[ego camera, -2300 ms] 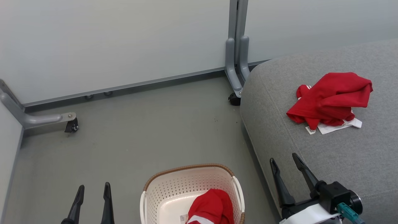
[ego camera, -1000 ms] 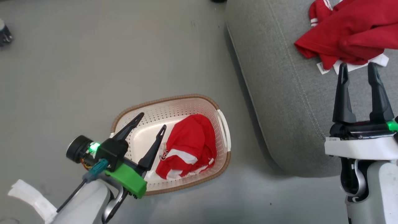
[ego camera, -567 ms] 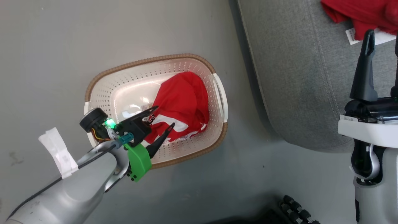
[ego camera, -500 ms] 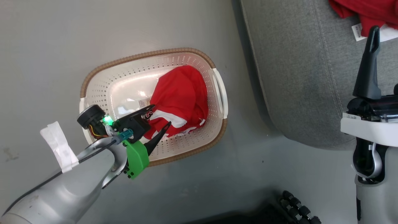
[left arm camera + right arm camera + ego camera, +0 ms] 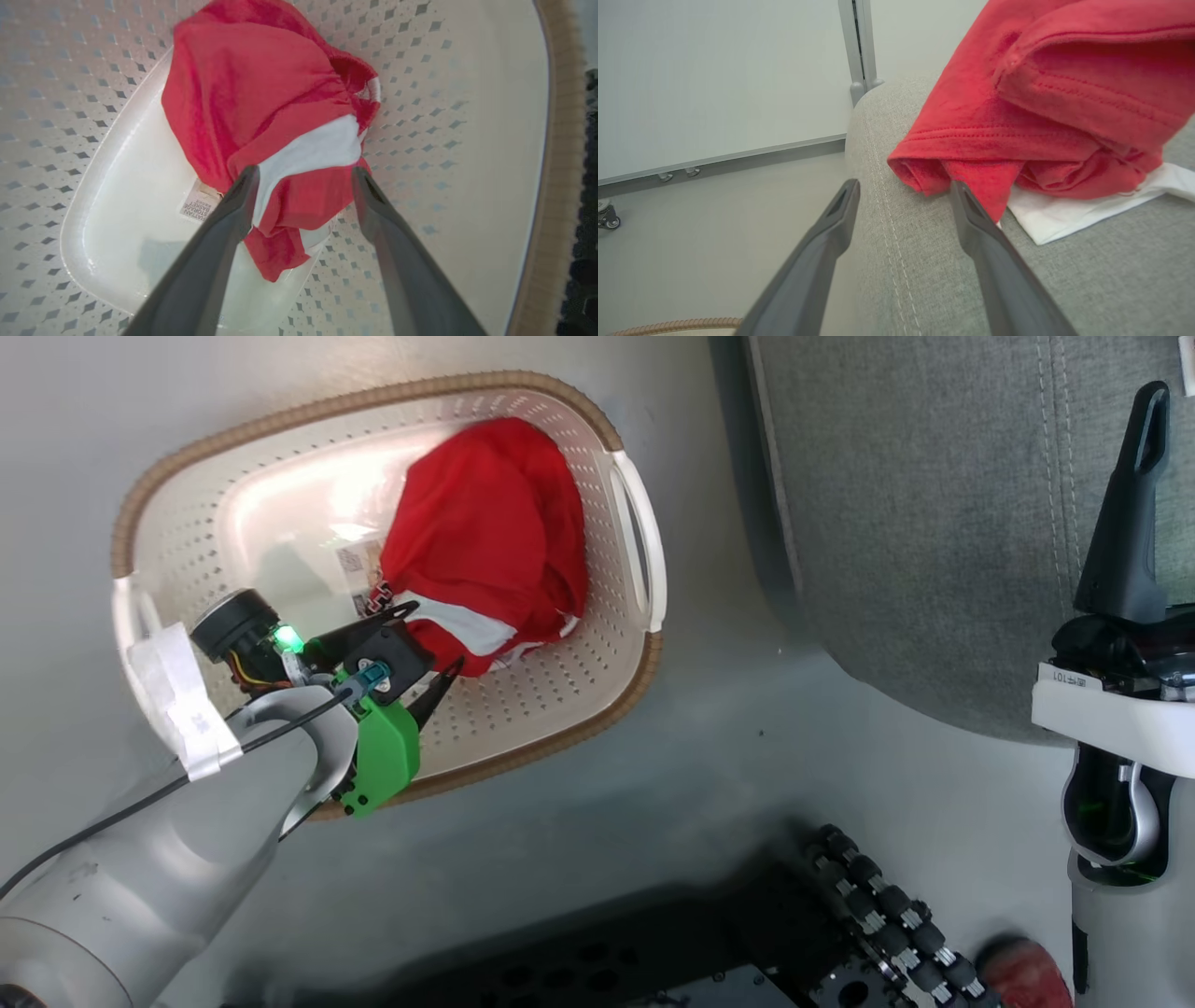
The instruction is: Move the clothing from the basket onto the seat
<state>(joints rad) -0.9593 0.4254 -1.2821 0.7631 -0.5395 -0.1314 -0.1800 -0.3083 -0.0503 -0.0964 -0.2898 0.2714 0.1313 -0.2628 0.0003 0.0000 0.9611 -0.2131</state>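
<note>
A red garment of the clothing (image 5: 485, 523) with a white stripe lies bunched in the right half of the cream basket (image 5: 560, 691) on the floor. My left gripper (image 5: 434, 637) reaches down into the basket, open. In the left wrist view its fingertips (image 5: 304, 171) flank the striped fold of the clothing (image 5: 261, 93); whether they touch it I cannot tell. Another red garment (image 5: 1041, 93) lies on the grey seat (image 5: 924, 280). My right gripper (image 5: 904, 186) hovers open over the seat (image 5: 915, 523), just short of that garment, holding nothing.
A barcode sticker (image 5: 359, 565) is stuck on the basket's bottom beside the garment. My dark base with roller wheels (image 5: 878, 905) sits on the grey floor (image 5: 747, 756) below the basket. A partition with a metal post (image 5: 857, 46) stands behind the seat.
The head camera has tilted down, shifting the whole picture. My left gripper has sunk deeper into the basket and closer to the red garment, still open. The right gripper stays open over the seat.
</note>
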